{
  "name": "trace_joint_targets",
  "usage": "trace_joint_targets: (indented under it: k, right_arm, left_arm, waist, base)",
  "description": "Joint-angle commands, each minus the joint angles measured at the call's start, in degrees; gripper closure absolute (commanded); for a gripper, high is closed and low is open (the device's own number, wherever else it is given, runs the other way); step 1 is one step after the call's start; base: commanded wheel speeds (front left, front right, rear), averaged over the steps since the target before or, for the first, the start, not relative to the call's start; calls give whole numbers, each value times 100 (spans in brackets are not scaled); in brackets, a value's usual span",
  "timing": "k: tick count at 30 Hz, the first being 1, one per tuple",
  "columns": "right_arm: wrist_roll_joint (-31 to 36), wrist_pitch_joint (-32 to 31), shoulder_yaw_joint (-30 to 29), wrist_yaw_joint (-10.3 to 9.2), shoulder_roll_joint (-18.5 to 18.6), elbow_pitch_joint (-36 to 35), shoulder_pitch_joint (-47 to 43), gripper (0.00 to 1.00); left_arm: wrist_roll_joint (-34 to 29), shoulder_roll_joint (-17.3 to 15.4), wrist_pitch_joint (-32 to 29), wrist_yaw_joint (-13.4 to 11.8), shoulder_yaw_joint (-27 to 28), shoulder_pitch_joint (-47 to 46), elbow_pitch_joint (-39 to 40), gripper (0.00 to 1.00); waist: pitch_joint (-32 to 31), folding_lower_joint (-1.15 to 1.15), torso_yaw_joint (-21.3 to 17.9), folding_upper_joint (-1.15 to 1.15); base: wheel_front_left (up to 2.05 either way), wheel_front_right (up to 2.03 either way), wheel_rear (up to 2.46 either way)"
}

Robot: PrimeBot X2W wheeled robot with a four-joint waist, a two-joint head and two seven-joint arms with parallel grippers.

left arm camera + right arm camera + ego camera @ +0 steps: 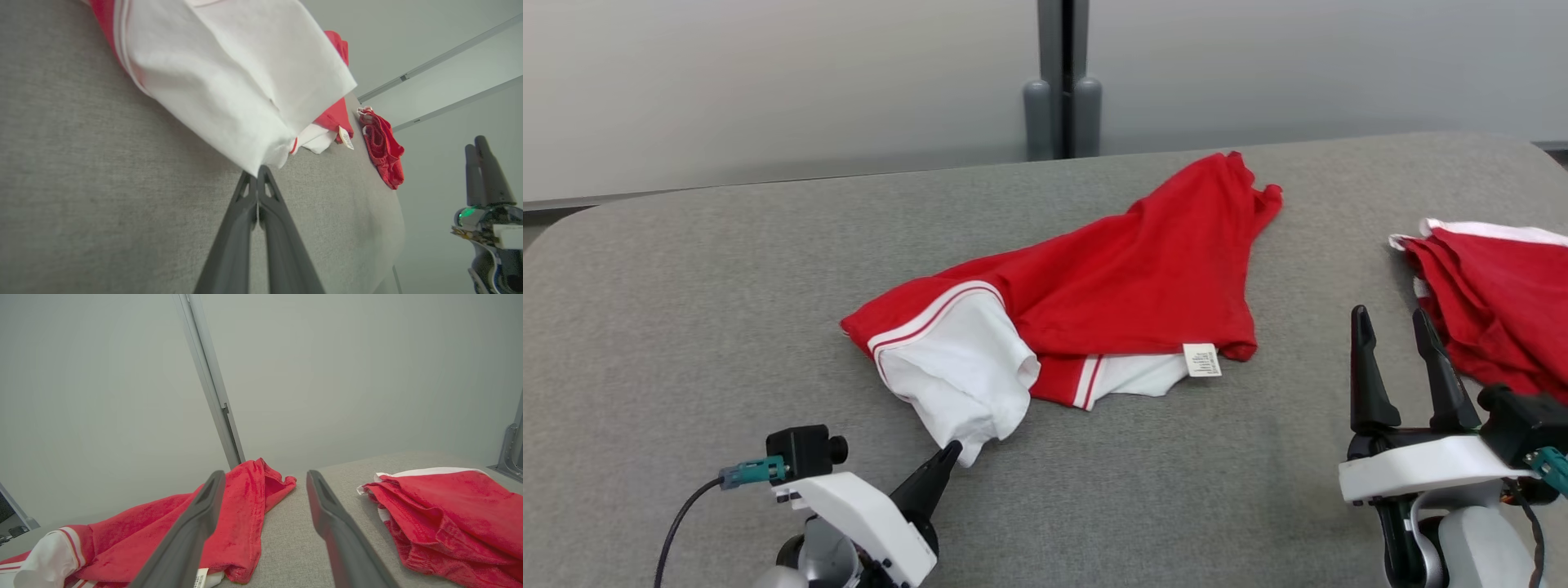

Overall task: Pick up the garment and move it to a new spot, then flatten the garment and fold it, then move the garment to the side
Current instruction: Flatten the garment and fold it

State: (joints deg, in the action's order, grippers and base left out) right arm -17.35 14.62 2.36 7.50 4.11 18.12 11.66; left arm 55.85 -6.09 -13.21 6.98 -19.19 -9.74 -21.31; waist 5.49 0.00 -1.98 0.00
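A red garment with white sleeves and white-striped trim lies crumpled on the middle of the grey table, a small white label at its near hem. My left gripper is at the near left, shut, with its tips pinching the lowest corner of the white sleeve. In the left wrist view the two fingers press together right at the hem of the garment. My right gripper stands open at the near right, apart from the cloth, with the garment ahead to its left.
A second red and white garment lies bunched at the table's right edge, just beyond my right gripper. A grey post rises behind the table's far edge. Bare grey felt stretches to the left and along the front.
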Motion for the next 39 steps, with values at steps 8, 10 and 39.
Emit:
trace_joint_targets:
  k: [8,10,39]
  right_arm:
    - [13,-35,-177,-2,41,-77,-136,0]
    - [9,-61,-221,-2,41,-96,-146,0]
    - [24,-274,-111,-2,10,-62,-311,0]
  left_arm:
    - [85,-1199,-1107,-441,125,931,1787,100]
    - [127,-1505,-1391,-545,173,1160,2140,100]
    - [-2125,-1402,1907,-1337,724,1257,2316,0]
  waist:
    - [-192,0,783,0]
    - [-180,0,822,0]
    - [-268,0,363,0]
  base:
    - [0,0,0]
    - [0,0,0]
    - [0,0,0]
